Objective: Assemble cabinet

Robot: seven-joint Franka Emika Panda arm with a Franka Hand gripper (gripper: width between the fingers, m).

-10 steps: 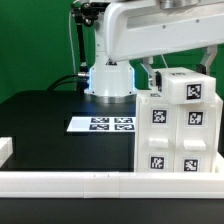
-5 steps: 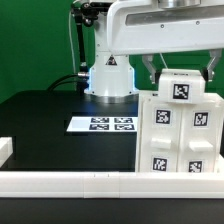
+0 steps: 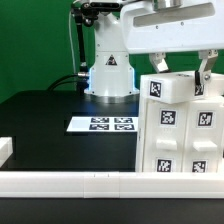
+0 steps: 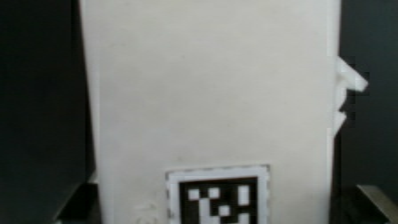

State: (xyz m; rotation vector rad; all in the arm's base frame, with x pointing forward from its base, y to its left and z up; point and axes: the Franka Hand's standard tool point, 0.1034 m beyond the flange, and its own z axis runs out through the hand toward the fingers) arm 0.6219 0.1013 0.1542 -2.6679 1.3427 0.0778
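The cabinet [image 3: 182, 135], a white boxy body with several black-and-white tags on its face, stands upright at the exterior view's right on the black table. My gripper [image 3: 181, 66] straddles its top, one finger [image 3: 157, 64] on each side, and is part open around it. In the wrist view the cabinet's white face [image 4: 205, 90] fills the space between my dark fingers [image 4: 71, 205], with one tag [image 4: 217, 197] near them. The cabinet's lower part is hidden behind the front rail.
The marker board [image 3: 102, 124] lies flat on the black table left of the cabinet. A white rail [image 3: 70, 181] runs along the front edge, with a white block [image 3: 4, 148] at the far left. The arm's base [image 3: 110, 75] stands at the back.
The gripper and the cabinet's top have turned almost in place, and the cabinet's body still stands upright. The marker board has not moved.
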